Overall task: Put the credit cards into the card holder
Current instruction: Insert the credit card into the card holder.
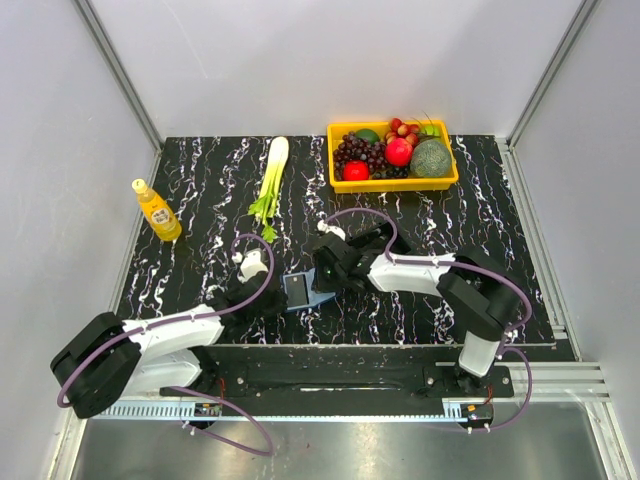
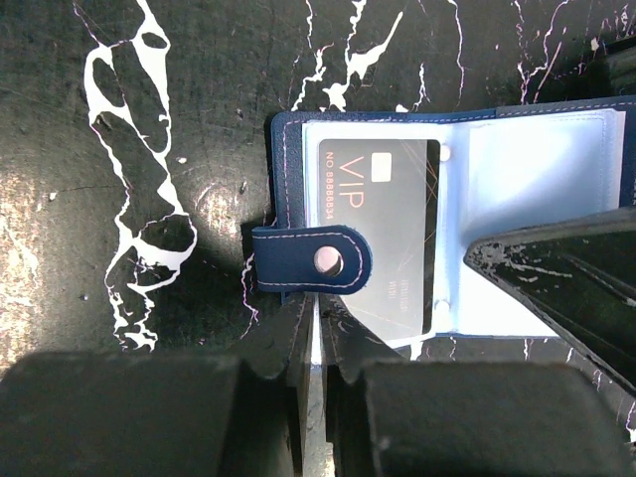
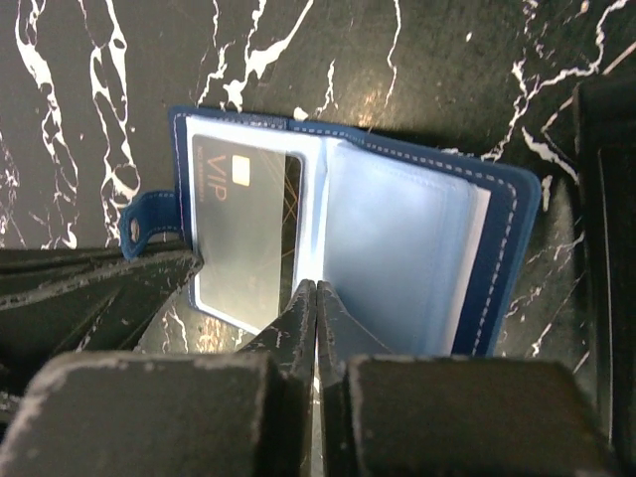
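Note:
The navy card holder lies open on the black marble table between my two grippers, pale blue inside up. A dark VIP card sits in its left clear sleeve; the card also shows in the right wrist view. The snap strap is folded over the left cover. My left gripper is shut at the holder's near left corner, just below the strap, with a thin pale edge between the fingers. My right gripper is shut, its tips on the holder's middle fold.
A yellow basket of fruit stands at the back right. A celery stalk lies at the back middle and a yellow bottle at the left. A dark straight-edged object lies just right of the holder.

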You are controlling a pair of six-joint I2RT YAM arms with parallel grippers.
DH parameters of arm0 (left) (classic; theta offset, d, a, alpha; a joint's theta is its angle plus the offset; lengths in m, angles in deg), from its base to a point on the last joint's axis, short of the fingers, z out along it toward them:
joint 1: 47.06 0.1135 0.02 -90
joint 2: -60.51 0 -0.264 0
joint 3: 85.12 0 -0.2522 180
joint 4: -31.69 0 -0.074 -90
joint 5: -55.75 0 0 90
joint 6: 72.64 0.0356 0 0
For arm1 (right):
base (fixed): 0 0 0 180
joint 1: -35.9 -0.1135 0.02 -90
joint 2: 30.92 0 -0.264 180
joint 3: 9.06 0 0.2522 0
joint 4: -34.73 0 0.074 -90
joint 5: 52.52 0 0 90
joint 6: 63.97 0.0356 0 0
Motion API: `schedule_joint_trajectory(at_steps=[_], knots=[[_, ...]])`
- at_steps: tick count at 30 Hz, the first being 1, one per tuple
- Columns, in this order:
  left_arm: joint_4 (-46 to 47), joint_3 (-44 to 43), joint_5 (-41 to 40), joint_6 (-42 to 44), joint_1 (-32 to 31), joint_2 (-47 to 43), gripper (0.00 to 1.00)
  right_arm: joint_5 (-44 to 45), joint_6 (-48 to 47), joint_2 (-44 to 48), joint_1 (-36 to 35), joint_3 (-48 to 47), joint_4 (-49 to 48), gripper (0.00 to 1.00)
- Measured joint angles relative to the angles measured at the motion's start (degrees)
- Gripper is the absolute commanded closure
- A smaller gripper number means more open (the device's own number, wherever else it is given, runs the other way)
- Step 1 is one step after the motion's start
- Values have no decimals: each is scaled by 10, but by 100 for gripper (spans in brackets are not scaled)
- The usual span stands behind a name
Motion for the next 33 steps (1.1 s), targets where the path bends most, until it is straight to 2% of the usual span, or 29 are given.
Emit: schedule_joint_trajectory(at_steps=[3, 8, 18, 24, 33], knots=[[-1, 0, 0, 0, 0, 0, 90, 8, -8, -16, 0, -19, 9, 100], [0, 0, 0, 3, 0, 0, 83, 5, -20, -45, 0, -45, 14, 100], [-1, 0, 2, 8, 0, -7, 79, -12, -31, -56, -5, -51, 13, 100], [0, 1, 3, 16, 0, -7, 78, 27, -46, -80, -24, -103, 71, 100], [5, 4, 5, 19, 0, -11, 74, 35, -62, -90, -28, -125, 96, 89]])
